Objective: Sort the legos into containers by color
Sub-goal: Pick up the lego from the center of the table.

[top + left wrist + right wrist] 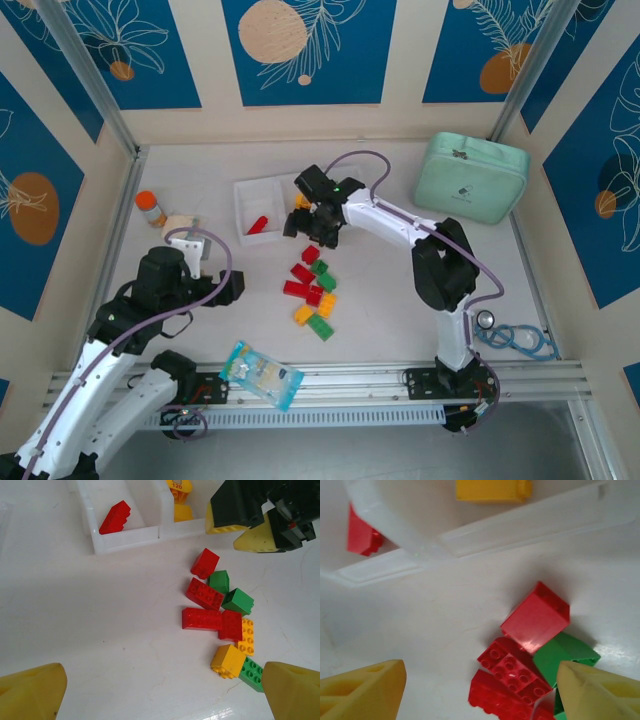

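Three joined white containers (243,195) stand at the table's middle back. A red lego (115,517) lies in the left bin, and yellow legos (181,512) lie in the middle one. A loose pile of red, green and yellow legos (313,290) lies on the table in front of the bins. My right gripper (318,228) hovers open over the far end of the pile, just in front of the bin wall (520,525). Below it lie a red brick (536,615) and a green one (565,657), ungripped. My left gripper (162,695) is open and empty, left of the pile.
A mint-green zippered case (472,177) sits at the back right. A blue-white snack packet (262,374) lies at the near edge. An orange-capped bottle (151,208) stands at the left, and a blue stethoscope lies at the right. Walls close in the table's sides.
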Robot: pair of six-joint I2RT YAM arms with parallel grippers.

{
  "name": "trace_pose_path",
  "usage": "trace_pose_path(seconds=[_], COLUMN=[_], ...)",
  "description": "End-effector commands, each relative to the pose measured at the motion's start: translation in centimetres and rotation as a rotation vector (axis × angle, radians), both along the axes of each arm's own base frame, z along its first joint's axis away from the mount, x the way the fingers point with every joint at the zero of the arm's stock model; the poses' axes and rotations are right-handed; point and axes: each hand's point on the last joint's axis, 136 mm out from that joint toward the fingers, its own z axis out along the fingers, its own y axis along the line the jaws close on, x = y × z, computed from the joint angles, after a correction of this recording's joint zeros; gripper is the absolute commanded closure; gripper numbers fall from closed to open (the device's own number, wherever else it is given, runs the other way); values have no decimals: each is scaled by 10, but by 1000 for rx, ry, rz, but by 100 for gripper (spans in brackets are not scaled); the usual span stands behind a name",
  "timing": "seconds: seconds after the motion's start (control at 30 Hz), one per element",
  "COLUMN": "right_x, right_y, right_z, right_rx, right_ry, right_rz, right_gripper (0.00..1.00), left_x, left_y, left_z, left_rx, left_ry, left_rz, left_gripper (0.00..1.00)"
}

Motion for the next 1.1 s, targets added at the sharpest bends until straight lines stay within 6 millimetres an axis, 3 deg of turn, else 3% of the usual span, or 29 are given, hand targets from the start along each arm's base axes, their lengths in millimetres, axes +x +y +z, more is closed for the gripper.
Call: trace_pose_path(seconds=[0.0,0.3,0.53,0.83,1.07], right_x=[1,6,4,-8,-12], right_y=[-7,-10,-21,-2,-3], right_z=[-16,-43,-54,-66,-74], right_rx=[-83,-181,-265,-202,-216], right_ry=[1,36,69,109,131], right_rz=[-6,13,23,110,136], right_gripper=[24,44,38,30,29], left_x=[1,1,0,0,1], left_y=[-1,-4,-7,-5,-4], left_z=[2,2,1,3,3], left_rx=[-3,-12,-22,-22,-23], left_ry=[-20,-17,-12,-21,-21], left_rz=[-21,-32,-45,-35,-31], left_gripper=[1,1,1,1,1])
